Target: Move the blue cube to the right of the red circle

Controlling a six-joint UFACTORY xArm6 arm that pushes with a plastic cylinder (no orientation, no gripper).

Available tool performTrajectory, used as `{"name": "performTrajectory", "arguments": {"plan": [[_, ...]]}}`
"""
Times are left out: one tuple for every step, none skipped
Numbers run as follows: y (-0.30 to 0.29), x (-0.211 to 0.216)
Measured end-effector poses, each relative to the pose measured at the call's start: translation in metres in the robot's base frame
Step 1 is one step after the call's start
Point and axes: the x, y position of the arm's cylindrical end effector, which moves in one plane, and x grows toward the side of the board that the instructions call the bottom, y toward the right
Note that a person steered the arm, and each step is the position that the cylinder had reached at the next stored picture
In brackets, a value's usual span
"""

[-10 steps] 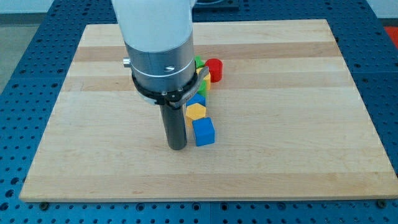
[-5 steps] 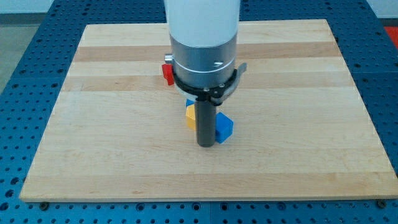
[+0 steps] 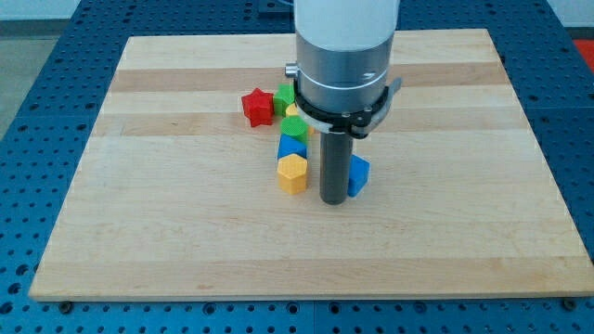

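The blue cube point(image 3: 358, 175) sits on the wooden board point(image 3: 167, 213) just right of my rod, partly hidden by it. My tip point(image 3: 333, 199) rests on the board against the cube's left side. The red circle does not show; the arm's body covers the spot where it stood. Left of my tip lies a yellow hexagon block point(image 3: 292, 173).
A red star-shaped block point(image 3: 257, 107) lies toward the view's top left of the cluster. Next to it are a green block point(image 3: 284, 96), a green-and-yellow block point(image 3: 294, 123) and another blue block point(image 3: 291, 147), lined up on the board in a row above the yellow hexagon.
My rod has moved to the view's right, pushing the blue cube right and slightly up, away from the yellow hexagon. The red star and the block row are now uncovered.
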Motion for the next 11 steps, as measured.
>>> {"name": "performTrajectory", "arguments": {"plan": [[0.019, 0.000], [0.037, -0.002], [0.038, -0.016], [0.038, -0.037], [0.038, -0.057], [0.038, -0.069], [0.040, -0.071], [0.050, -0.071], [0.068, -0.071], [0.071, -0.071], [0.071, -0.071]]}}
